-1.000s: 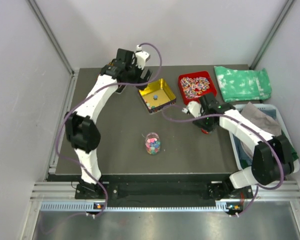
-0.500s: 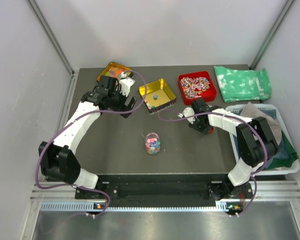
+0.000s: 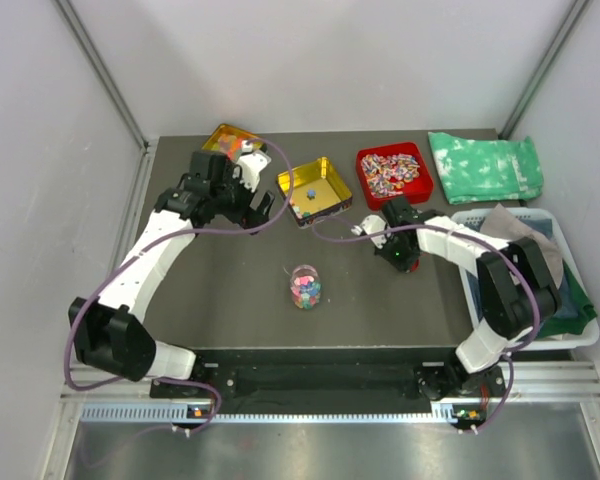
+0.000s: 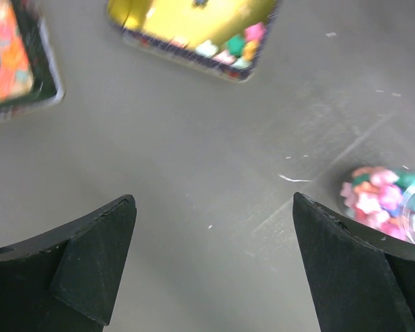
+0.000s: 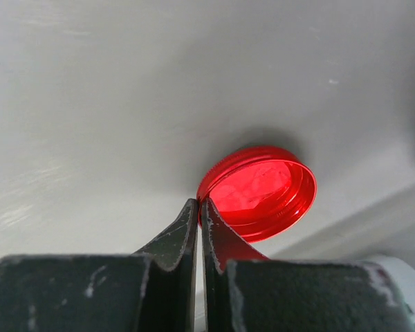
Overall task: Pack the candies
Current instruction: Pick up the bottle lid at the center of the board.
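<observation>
Overhead: dark grey table (image 3: 230, 300), faintly scuffed, inside pale-walled booth; metal rail (image 3: 320, 395) along near edge. Candies (image 3: 304, 290) mostly in clear jar (image 3: 304, 268) mid-table, a few more in yellow tray (image 3: 338, 177) behind it. Orange tray (image 3: 225, 138), red tray (image 3: 364, 181) of striped sweets and green cloth (image 3: 485, 167) along back; bin (image 3: 467, 290) at right edge. Left gripper (image 4: 213, 200) spread wide above bare table. Right gripper (image 5: 199, 202) pressed together, tips at rim of red lid (image 5: 259, 190); whether rim is pinched, cannot tell.

Dark table (image 3: 230, 280) within white walls (image 3: 330, 60)
The corners are framed by grey metal struts (image 3: 98, 68) — soft, even light is cast.
</observation>
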You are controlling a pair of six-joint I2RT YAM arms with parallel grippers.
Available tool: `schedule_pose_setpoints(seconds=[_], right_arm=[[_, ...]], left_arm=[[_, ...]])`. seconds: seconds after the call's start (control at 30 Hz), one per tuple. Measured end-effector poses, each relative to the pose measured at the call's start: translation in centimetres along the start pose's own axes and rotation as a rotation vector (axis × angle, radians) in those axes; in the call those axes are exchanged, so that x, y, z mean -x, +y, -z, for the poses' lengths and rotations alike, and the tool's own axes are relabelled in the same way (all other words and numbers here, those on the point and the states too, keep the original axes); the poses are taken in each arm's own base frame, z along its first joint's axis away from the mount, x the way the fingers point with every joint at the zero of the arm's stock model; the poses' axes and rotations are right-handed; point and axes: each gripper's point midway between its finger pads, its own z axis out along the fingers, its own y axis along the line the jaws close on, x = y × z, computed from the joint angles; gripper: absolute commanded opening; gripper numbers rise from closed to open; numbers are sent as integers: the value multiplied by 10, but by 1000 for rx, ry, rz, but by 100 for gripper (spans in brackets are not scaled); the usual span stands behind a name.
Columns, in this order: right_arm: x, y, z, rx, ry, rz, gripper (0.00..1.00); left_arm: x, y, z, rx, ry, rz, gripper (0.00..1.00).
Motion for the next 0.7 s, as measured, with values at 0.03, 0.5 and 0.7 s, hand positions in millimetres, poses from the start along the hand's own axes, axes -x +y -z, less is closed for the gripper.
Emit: schedule_pose_setpoints(seconds=[0.03, 0.5, 0.7], right_arm=[[3, 7, 5, 37, -19, -3, 0], [89, 60, 195, 424, -478, 167, 0], [110, 77, 232, 548, -599, 287, 0]], left_arm=[[2, -4, 2, -20, -17, -17, 99], [23, -83, 32, -441, -295, -400, 99], [46, -113, 34, -532, -382, -519, 99]])
